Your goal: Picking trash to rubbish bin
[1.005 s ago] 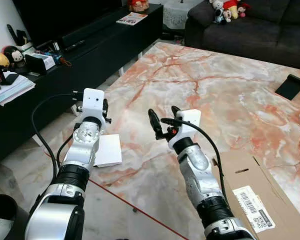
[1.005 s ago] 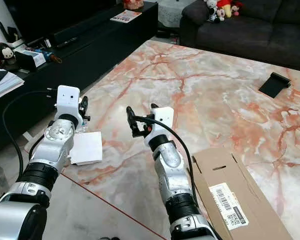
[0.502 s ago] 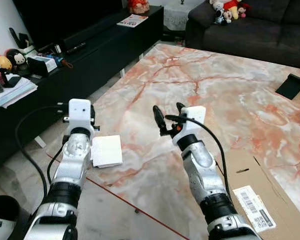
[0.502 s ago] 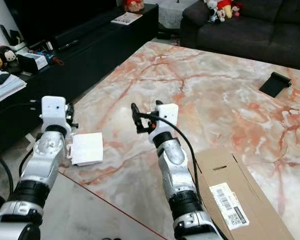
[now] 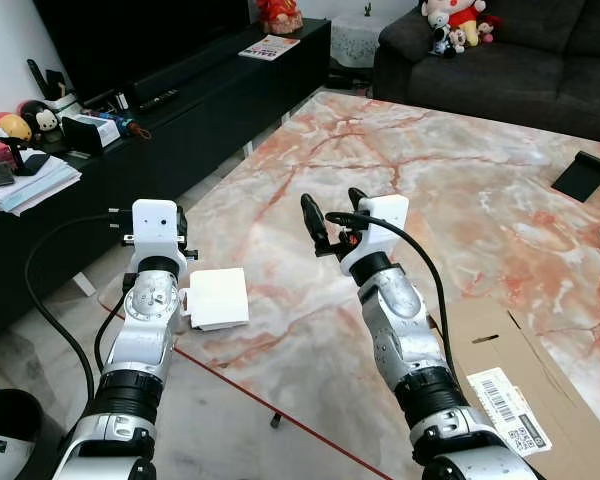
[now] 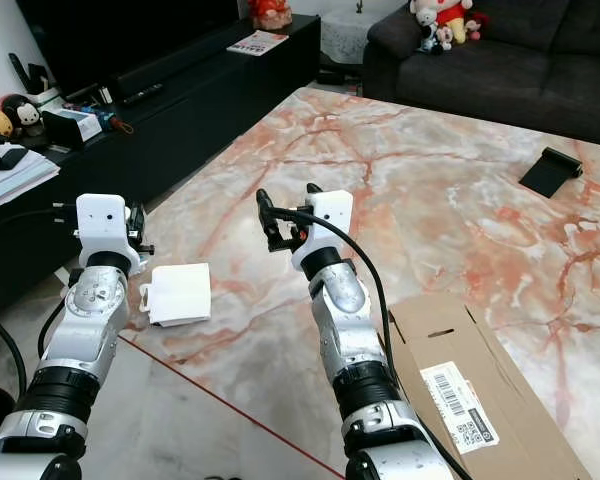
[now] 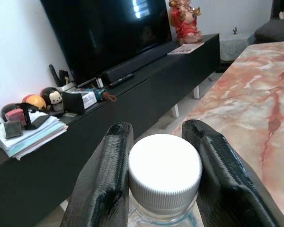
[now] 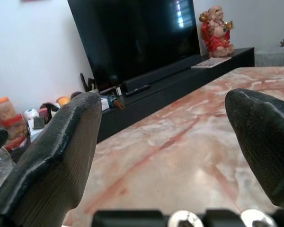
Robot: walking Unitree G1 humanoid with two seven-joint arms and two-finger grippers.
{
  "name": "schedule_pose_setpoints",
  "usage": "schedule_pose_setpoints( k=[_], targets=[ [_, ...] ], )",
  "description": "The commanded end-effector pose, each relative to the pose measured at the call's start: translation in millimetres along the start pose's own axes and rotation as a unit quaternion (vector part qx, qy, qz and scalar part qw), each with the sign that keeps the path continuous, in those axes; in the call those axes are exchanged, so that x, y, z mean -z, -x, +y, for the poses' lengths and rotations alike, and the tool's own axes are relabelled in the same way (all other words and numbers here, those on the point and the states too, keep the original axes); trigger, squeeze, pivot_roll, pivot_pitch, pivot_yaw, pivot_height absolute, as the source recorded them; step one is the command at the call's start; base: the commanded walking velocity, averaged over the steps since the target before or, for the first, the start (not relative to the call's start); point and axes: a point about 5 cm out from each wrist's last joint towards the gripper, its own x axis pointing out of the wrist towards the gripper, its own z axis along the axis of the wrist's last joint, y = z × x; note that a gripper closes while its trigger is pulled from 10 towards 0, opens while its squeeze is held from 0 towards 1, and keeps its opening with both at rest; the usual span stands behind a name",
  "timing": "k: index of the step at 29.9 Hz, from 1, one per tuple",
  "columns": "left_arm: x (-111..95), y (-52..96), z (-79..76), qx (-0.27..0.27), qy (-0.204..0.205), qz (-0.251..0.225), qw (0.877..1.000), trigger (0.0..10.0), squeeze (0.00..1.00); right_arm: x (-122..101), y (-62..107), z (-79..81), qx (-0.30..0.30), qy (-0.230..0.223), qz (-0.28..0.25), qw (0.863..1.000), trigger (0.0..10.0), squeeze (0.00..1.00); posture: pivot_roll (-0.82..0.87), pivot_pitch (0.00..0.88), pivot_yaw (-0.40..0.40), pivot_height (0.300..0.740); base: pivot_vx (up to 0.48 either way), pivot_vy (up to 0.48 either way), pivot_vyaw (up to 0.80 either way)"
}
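Marble, pink-veined, made up the big table (image 5: 460, 190), my landmark. A black TV bench (image 5: 160, 110) stood a narrow gap away from its left edge, and a cardboard box (image 5: 525, 400) lay at its near right corner. A white paper pad (image 5: 218, 297) rested on its near left edge. Just beside that edge my left gripper (image 7: 163, 187) was clamped on a clear bottle (image 7: 163, 217), fingers (image 7: 109, 184) pressing its white cap (image 7: 164, 168). Above the table's near middle, my right gripper (image 5: 330, 215) hung spread wide, empty.
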Motion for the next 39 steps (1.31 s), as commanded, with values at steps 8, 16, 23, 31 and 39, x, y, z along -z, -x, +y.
schedule_pose_setpoints(
  k=[8, 16, 23, 31, 39],
  targets=[
    [-29, -12.8, -1.9, 0.002, 0.008, -0.051, 0.999, 10.0, 0.00, 1, -1.3, -0.8, 0.004, -0.003, -0.002, 1.000, 10.0, 0.00, 0.04, 0.000, 0.080, 0.740, 0.000, 0.000, 0.00],
    [-26, -8.9, -2.3, 0.004, 0.008, -0.048, 0.999, 10.0, 0.00, 7, 1.4, 0.3, 0.005, -0.004, 0.006, 1.000, 10.0, 0.00, 0.06, 0.000, 0.074, 0.740, -0.068, 0.000, 0.00],
    [-30, -10.0, -5.5, 0.009, 0.012, -0.052, 0.999, 10.0, 0.00, 4, -1.7, 2.2, 0.006, -0.007, 0.001, 1.000, 10.0, 0.00, 0.06, 0.000, 0.083, 0.740, -0.282, 0.000, 0.00],
    [-32, -10.4, -9.3, 0.014, 0.016, -0.054, 0.998, 10.0, 0.00, 6, 1.0, -0.5, 0.012, -0.007, 0.003, 1.000, 10.0, 0.00, 0.05, 0.000, 0.086, 0.740, -0.277, 0.000, 0.00],
    [-32, -10.3, -8.3, 0.013, 0.015, -0.052, 0.998, 10.0, 0.00, 5, 0.7, -1.9, 0.015, -0.006, 0.002, 1.000, 10.0, 0.00, 0.05, 0.000, 0.084, 0.740, -0.271, 0.000, 0.00]
  ],
)
